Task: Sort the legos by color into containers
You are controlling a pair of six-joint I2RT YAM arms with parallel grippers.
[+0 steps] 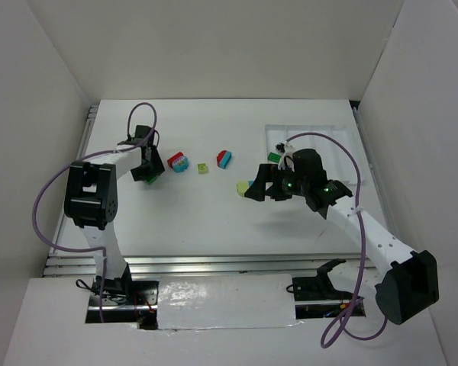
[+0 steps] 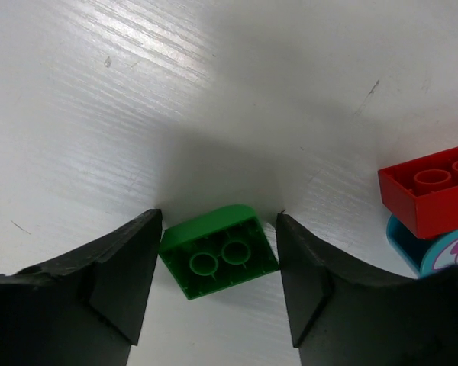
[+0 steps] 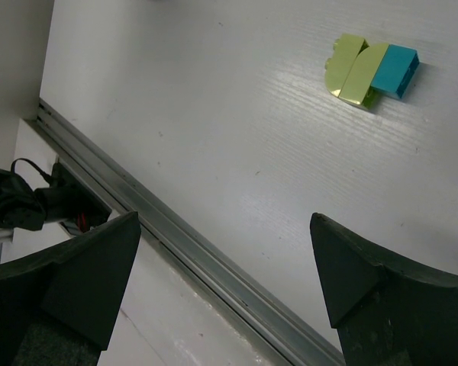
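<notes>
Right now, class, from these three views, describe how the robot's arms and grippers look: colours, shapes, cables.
Both the left arm and right arm have white tubular links with bulky black joint housings. A purple cable loops along each. The left gripper and right gripper are black, with broad wedge-shaped fingers.

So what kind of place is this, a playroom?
Probably a robot lab booth: white walls box in a white table, two robot arms are bolted at its edge, and a few Lego bricks lie out.
</notes>
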